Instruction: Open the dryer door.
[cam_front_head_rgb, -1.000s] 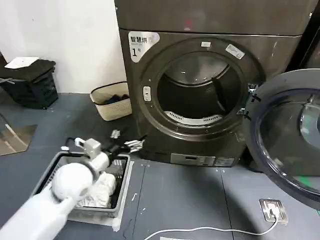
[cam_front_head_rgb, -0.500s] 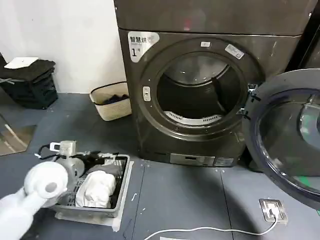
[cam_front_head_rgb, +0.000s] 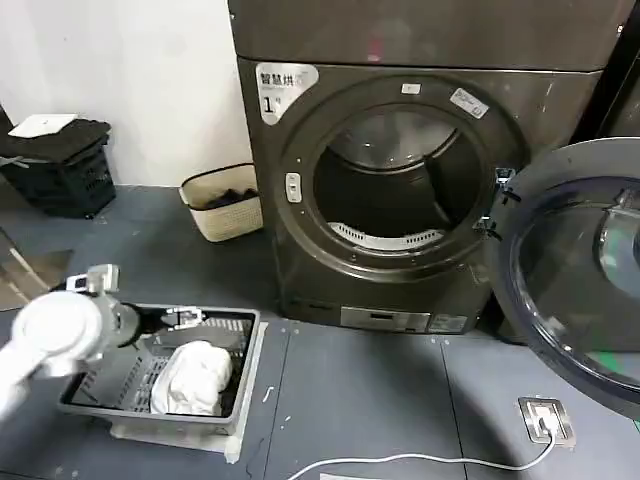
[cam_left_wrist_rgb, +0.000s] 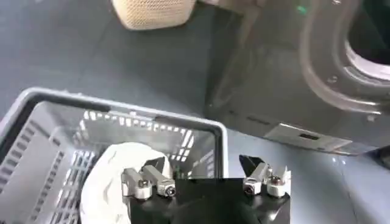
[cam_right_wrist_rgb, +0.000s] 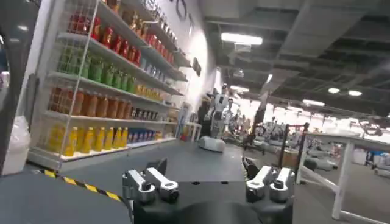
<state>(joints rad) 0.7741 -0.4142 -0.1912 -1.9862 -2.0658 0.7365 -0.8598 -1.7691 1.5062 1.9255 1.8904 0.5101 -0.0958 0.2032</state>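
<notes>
One job, and it looks done: the dryer door (cam_front_head_rgb: 580, 275) stands swung wide at three o'clock of the bare drum opening (cam_front_head_rgb: 392, 185). Left gripper (cam_left_wrist_rgb: 206, 180), fingers apart and empty, hovers over the laundry basket (cam_front_head_rgb: 240, 385) at eight o'clock. Right gripper (cam_right_wrist_rgb: 207, 181) is spread, idle.

The dryer door (cam_front_head_rgb: 575, 285) stands swung wide open on the right side of its dark grey machine (cam_front_head_rgb: 400, 180) marked "1". It is a large round porthole with a wide rim around dark tinted glass, hinged at the right edge of the opening (cam_front_head_rgb: 395, 185), which leaves the round drum mouth fully uncovered.
</notes>
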